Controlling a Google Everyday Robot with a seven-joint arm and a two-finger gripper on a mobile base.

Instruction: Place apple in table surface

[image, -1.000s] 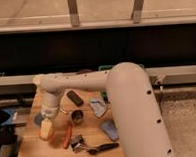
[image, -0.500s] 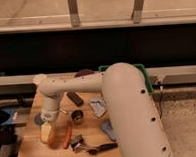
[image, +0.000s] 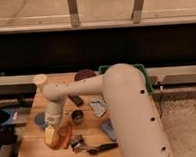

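Low at the tabletop's (image: pixel 38 147) left front, our gripper (image: pixel 51 127) hangs over the apple (image: pixel 50 137), which sits at the fingers' tips beside a long orange-red object (image: pixel 66 137); we cannot tell if the fingers clamp it or stand apart. Risk as we judge it: the round apple rolls on release toward the left edge, or gets nudged into the long object or dark cup (image: pixel 77 116) nearby.
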